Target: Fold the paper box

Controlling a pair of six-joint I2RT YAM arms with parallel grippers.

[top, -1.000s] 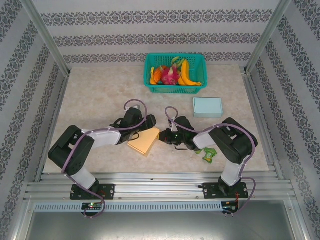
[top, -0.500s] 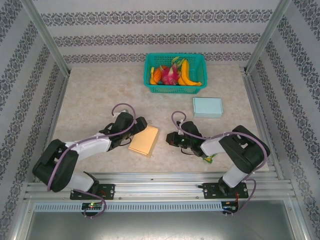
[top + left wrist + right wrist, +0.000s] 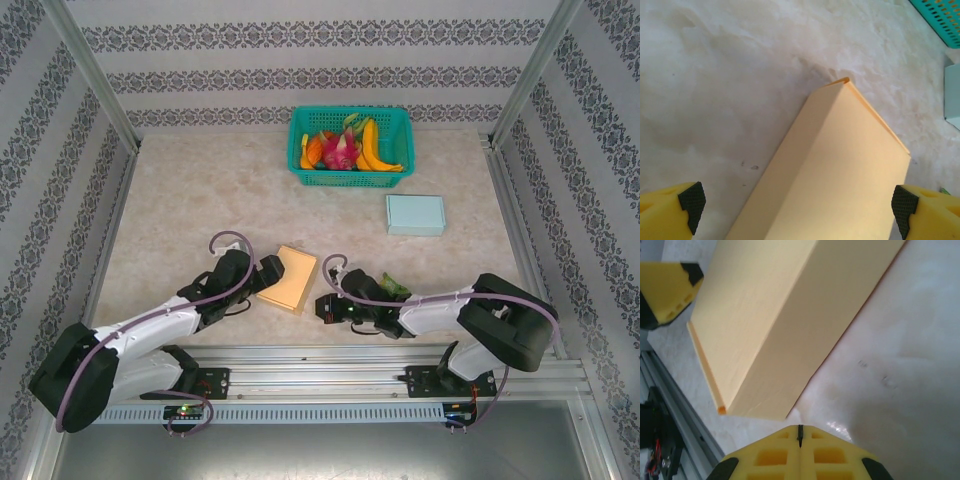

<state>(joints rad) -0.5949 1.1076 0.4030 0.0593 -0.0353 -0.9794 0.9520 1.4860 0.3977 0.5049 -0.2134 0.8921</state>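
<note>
The paper box is a flat, closed tan carton lying on the marble table between the two arms. My left gripper is at its left side, open wide. In the left wrist view the box runs away from the camera, and the yellow fingertips stand far apart on either side of its near end. My right gripper sits just off the box's near right corner. In the right wrist view that gripper is shut on nothing, a short gap from the box.
A teal basket of fruit stands at the back. A light blue box lies to its front right. A green packet lies beside the right arm. The metal rail runs along the near edge.
Both arms have drawn back toward the near edge and stretched out low. The left gripper opened slightly wider and slid left. The right gripper moved nearer. The box barely shifted.
</note>
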